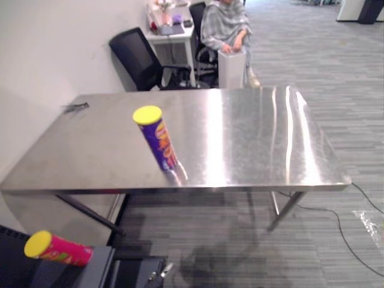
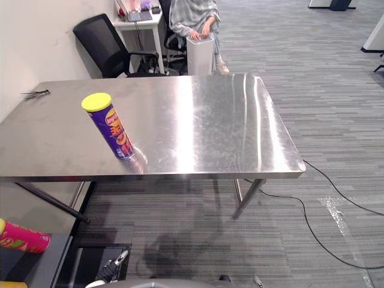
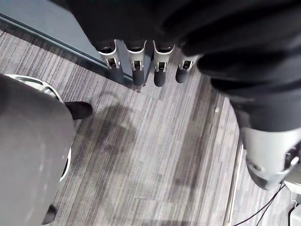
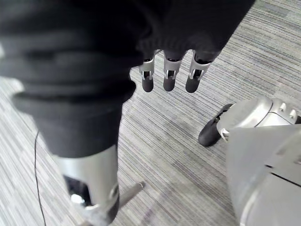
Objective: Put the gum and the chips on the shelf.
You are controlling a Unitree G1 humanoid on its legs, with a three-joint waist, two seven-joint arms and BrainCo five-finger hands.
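Observation:
A purple chips can [image 1: 157, 140] with a yellow lid stands upright on the steel table [image 1: 252, 138], towards its front left. A pink can [image 1: 58, 248] with a yellow lid stands upright on the dark shelf [image 1: 96, 265] below the table's left front corner. My left hand [image 3: 137, 70] hangs over the carpet beside the shelf's edge, fingers straight and holding nothing. My right hand [image 4: 169, 77] hangs over the carpet too, fingers relaxed and empty. Both hands are well below the table top and apart from both cans.
A small dark object [image 1: 76, 107] lies at the table's far left corner. Behind the table are a black office chair [image 1: 139, 60], a white bin [image 1: 231, 68] and a seated person [image 1: 225, 25] at a small white desk [image 1: 171, 30]. A white wall runs along the left.

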